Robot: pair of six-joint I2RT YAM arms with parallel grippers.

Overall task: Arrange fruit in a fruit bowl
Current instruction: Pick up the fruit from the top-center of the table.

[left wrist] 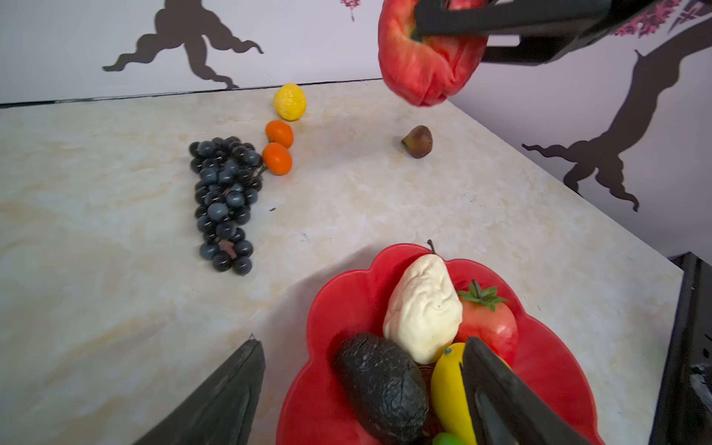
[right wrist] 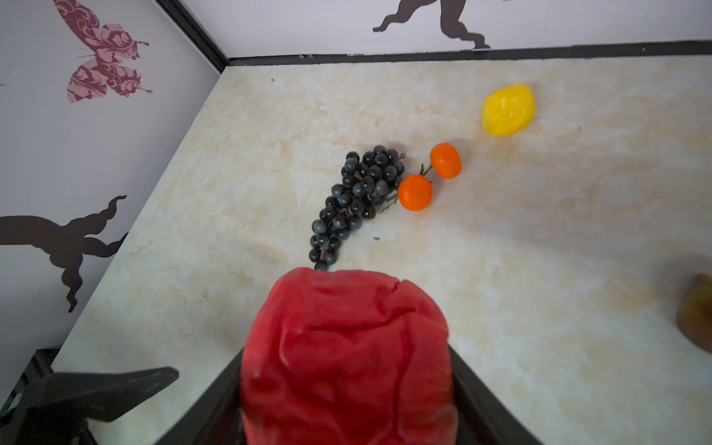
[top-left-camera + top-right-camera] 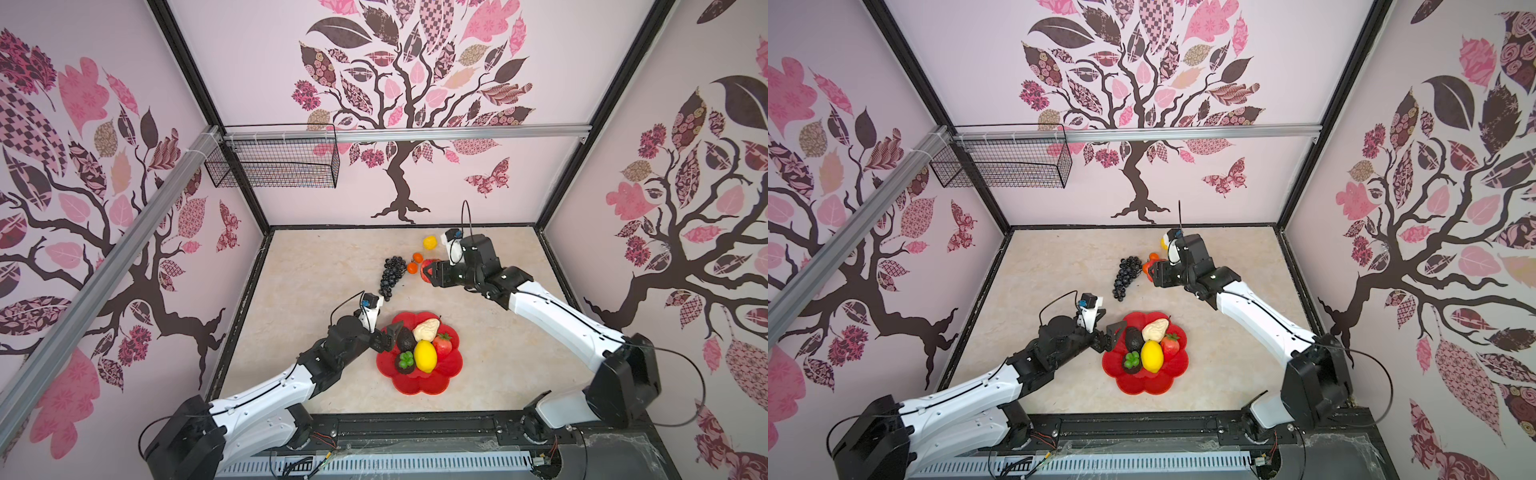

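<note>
Right claw (image 3: pixel 432 274) clamps the red apple (image 1: pixel 420 65) up off the table (image 3: pixel 311 291), while left claw (image 3: pixel 390 337) gapes wide, empty, at the bowl (image 3: pixel 415 386) beside the avocado (image 3: pixel 406 338).

Bare desk on both flanks, a crowded middle.
The near edge of the fruit bowl (image 3: pixel 415 384) lies free, but its far half is packed with fruit (image 3: pixel 425 355), and the left hand (image 3: pixel 388 338) hangs spread over its left rim. Towards the back wall, the grape bunch (image 3: pixel 390 272) and two oranges (image 3: pixel 417 258) block the way. The right hand (image 3: pixel 432 274) is clamped on the red apple (image 1: pixel 420 73) aloft beside them. The desk (image 3: pixel 507 345) right of the bowl is bare.
</note>
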